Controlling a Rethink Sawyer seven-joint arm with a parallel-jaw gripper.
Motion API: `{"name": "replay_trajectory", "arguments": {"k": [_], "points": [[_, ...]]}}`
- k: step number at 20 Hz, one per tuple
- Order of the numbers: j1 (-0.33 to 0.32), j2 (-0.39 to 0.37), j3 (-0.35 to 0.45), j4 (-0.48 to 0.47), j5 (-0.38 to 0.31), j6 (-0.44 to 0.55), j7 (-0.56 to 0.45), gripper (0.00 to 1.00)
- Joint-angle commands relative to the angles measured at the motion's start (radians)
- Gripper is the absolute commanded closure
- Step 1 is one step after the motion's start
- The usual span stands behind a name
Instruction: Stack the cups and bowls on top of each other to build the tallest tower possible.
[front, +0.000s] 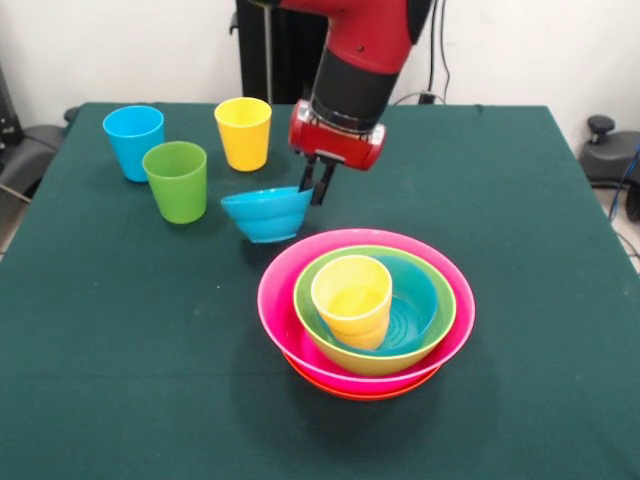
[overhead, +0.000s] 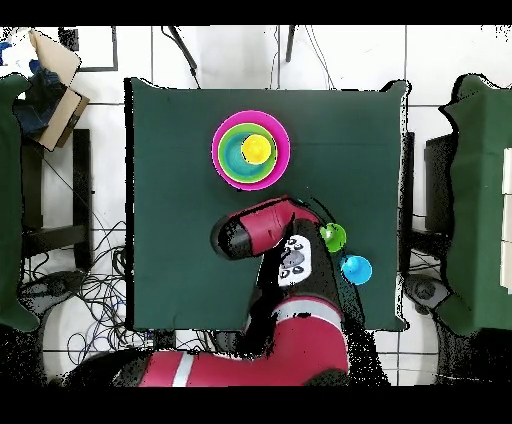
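Three glossy plastic tumblers wait at the far side of the table: light blue (front: 132, 140), green (front: 177, 180), yellow (front: 244, 132). My pincer (front: 316, 186) is pinching the rim of a small blue plastic bowl (front: 267, 214), which hangs tilted, apparently just clear of the green cloth (front: 120, 340) — edge grip because the wall is all I can span. Nested base sits nearby: wide orange bowl (front: 350, 388) under large pink bowl (front: 290, 320), lime green bowl (front: 380, 360), another blue bowl (front: 415, 310), and a squat yellow-orange cup (front: 352, 298) inside. Widest lowest, for stability.
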Motion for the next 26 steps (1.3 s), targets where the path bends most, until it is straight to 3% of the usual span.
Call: {"name": "replay_trajectory", "arguments": {"k": [1,5,10,18,26], "points": [[-0.108,-0.118,0.219,0.095,0.187,0.245,-0.088,1.00],[-0.153,-0.132,0.271,0.102,0.291,0.359,-0.095,1.00],[-0.126,-0.128,0.244,0.018,0.335,0.495,-0.055,1.00],[-0.087,0.000,0.257,-0.260,0.364,0.640,-0.023,1.00],[-0.041,0.093,0.251,-0.563,0.382,0.869,0.025,1.00]]}}
